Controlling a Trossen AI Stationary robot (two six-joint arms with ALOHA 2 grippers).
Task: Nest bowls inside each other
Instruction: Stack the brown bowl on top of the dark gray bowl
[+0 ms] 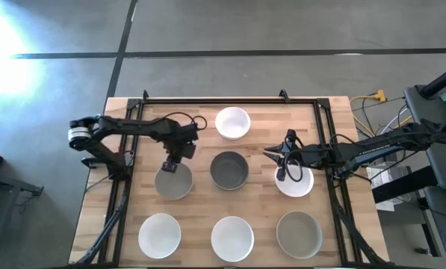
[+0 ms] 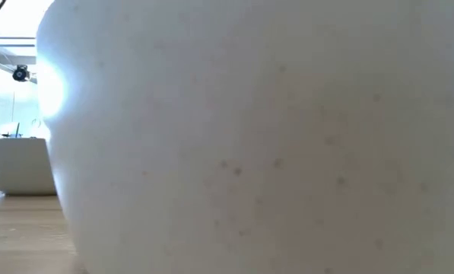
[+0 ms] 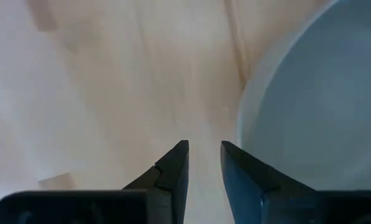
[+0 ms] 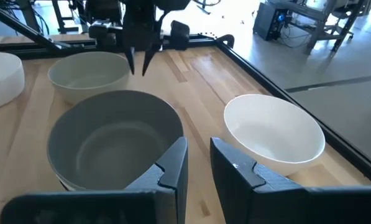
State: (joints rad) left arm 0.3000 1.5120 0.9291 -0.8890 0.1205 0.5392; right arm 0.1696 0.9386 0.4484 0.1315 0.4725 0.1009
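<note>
Seven bowls show in the high view. A white bowl [image 1: 232, 122] stands at the far side, a dark grey bowl [image 1: 229, 169] in the middle, a grey bowl [image 1: 173, 183] to its left and a white bowl [image 1: 296, 184] to its right. Along the near edge stand two white bowls [image 1: 160, 235] [image 1: 232, 237] and a grey bowl [image 1: 299, 234]. My left gripper [image 1: 170, 167] [image 3: 204, 149] points down beside the left grey bowl's far rim [image 3: 247, 106], narrowly open. My right gripper [image 1: 271, 152] [image 4: 198, 152] hovers level between the dark grey bowl [image 4: 114, 143] and the right white bowl, narrowly open, with nothing between its fingers.
A black frame rail [image 1: 230, 100] runs around the wooden table. In the low view, a near white bowl [image 2: 257, 137] fills most of the picture, with another bowl [image 2: 17, 164] at the left. Cables and equipment [image 1: 402, 149] lie off the table's right edge.
</note>
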